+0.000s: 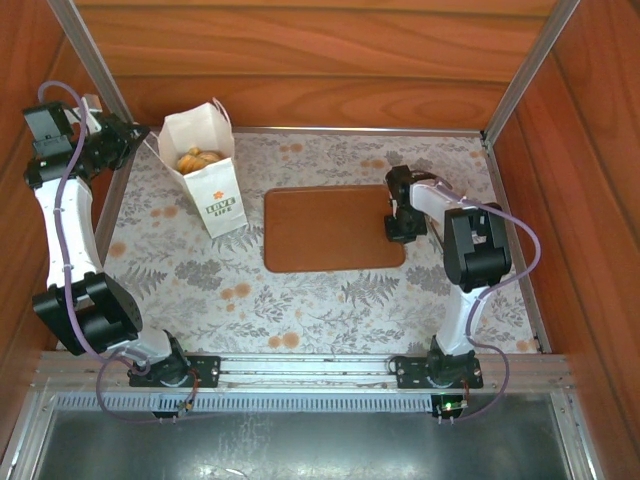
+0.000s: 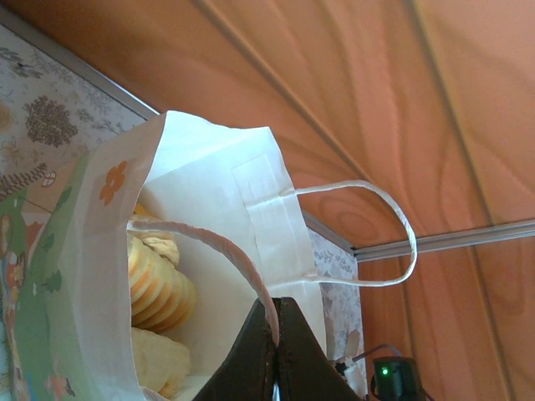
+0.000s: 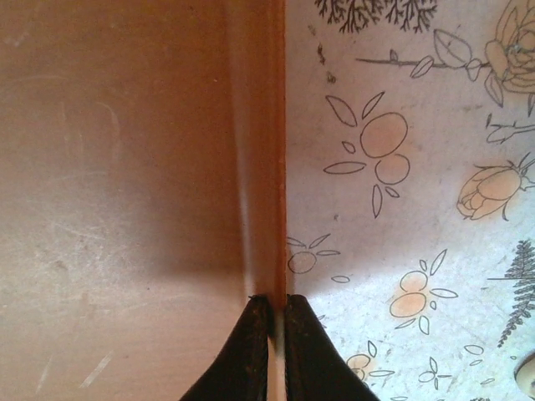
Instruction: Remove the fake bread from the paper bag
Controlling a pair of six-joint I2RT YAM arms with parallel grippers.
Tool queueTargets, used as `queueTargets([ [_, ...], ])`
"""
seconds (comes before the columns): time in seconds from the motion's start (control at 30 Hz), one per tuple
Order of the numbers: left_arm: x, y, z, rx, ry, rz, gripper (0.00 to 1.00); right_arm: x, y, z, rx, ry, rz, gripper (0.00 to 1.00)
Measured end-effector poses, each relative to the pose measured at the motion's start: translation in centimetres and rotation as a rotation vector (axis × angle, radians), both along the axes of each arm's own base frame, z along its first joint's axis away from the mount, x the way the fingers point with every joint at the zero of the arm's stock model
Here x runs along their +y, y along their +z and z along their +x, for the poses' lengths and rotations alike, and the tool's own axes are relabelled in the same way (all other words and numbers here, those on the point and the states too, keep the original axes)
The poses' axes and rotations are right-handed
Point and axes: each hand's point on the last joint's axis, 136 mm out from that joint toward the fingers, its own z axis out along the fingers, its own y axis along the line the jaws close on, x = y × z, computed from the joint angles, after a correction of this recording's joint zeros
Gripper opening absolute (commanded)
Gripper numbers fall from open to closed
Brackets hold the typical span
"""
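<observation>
**Bread in bag, left hand on the handle**

Nearest: right hand (image 1: 404,230) mid-counter, at the right edge of the flat brown board (image 1: 330,230). Fingers pressed together, tips set right over the board's edge line. Whether they nip that edge, cannot tell. Floral counter (image 3: 401,209) runs alongside. This hand sits well apart from the bag.

Farther, back-left: paper bag (image 1: 215,200) upright on the counter, mouth open, green print facing front. Fake bread (image 1: 198,159) inside, golden pieces below the rim. Left wrist view gives a ridged loaf (image 2: 155,284) by the inner wall, a paler piece under it.

Farthest: left hand (image 2: 276,309) at the bag's left rim, closed tight on the near cord handle (image 2: 209,238). Bread lies well away from the fingertips, untouched. Second handle (image 2: 393,225) loops free toward the wooden wall (image 2: 334,83).
</observation>
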Motion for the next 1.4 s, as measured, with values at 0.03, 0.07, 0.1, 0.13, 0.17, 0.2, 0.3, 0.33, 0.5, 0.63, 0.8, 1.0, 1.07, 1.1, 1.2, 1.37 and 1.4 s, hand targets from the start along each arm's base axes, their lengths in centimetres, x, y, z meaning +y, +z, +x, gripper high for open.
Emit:
queueTargets([
  [0.03, -0.1, 0.1, -0.1, -0.002, -0.002, -0.001, 0.0, 0.0, 0.0, 0.1, -0.001, 0.001, 0.0, 0.08],
  [0.07, -0.1, 0.1, -0.2, -0.003, -0.004, -0.002, 0.0, 0.0, 0.0, 0.2, 0.0, 0.002, 0.0, 0.08],
  [0.1, -0.2, 0.1, -0.3, -0.002, -0.007, -0.003, 0.0, 0.0, 0.0, 0.4, 0.003, 0.001, -0.001, 0.08],
  [0.13, -0.3, 0.0, -0.4, -0.001, -0.01, -0.005, 0.0, 0.0, 0.0, 0.5, 0.003, 0.001, 0.0, 0.08],
  [0.17, -0.3, 0.0, -0.4, -0.001, -0.012, -0.007, 0.0, -0.1, 0.0, 0.7, 0.001, 0.0, 0.002, 0.08],
  [0.2, -0.4, 0.0, -0.5, -0.001, -0.016, -0.009, 0.0, -0.2, 0.0, 0.8, 0.002, 0.002, 0.004, 0.08],
  [0.3, -0.5, -0.1, -0.5, -0.002, -0.024, -0.012, 0.0, -0.5, 0.0, 1.3, 0.0, -0.012, 0.016, 0.08],
  [0.33, -0.6, -0.2, -0.6, 0.0, -0.029, -0.016, 0.0, -0.6, 0.0, 1.3, 0.0, -0.018, 0.021, 0.08],
  [0.5, -1.0, -0.6, -0.8, 0.007, -0.05, -0.031, 0.0, -0.7, 0.0, 1.3, 0.002, -0.038, 0.033, 0.09],
  [0.63, -1.2, -0.8, -0.9, 0.012, -0.059, -0.04, 0.0, -0.7, 0.0, 1.3, 0.001, -0.046, 0.039, 0.12],
  [0.8, -1.3, -0.8, -1.0, 0.011, -0.066, -0.042, 0.08, -0.6, -0.1, 1.2, 0.004, -0.053, 0.046, 0.22],
  [1.0, -1.3, -0.9, -1.0, 0.01, -0.066, -0.04, 0.25, -0.2, 0.4, 0.8, 0.011, -0.069, 0.077, 0.36],
  [1.07, -1.3, -0.9, -1.0, 0.011, -0.066, -0.04, 0.31, 0.3, 1.6, 0.7, -0.003, -0.068, 0.113, 0.4],
  [1.1, -1.3, -0.9, -1.0, 0.013, -0.064, -0.044, 0.31, 0.6, 2.4, 0.7, -0.015, -0.067, 0.131, 0.42],
  [1.2, -1.3, -0.9, -1.0, 0.018, -0.061, -0.052, 0.33, 2.1, 6.0, 1.6, -0.092, -0.058, 0.227, 0.45],
  [1.37, -1.3, -0.8, -1.1, 0.027, -0.061, -0.075, 0.33, 5.9, 12.3, 3.1, -0.233, -0.017, 0.425, 0.46],
  [1.4, -1.3, -0.7, -1.1, 0.028, -0.063, -0.082, 0.33, 6.9, 13.2, 3.2, -0.248, -0.003, 0.462, 0.46],
])
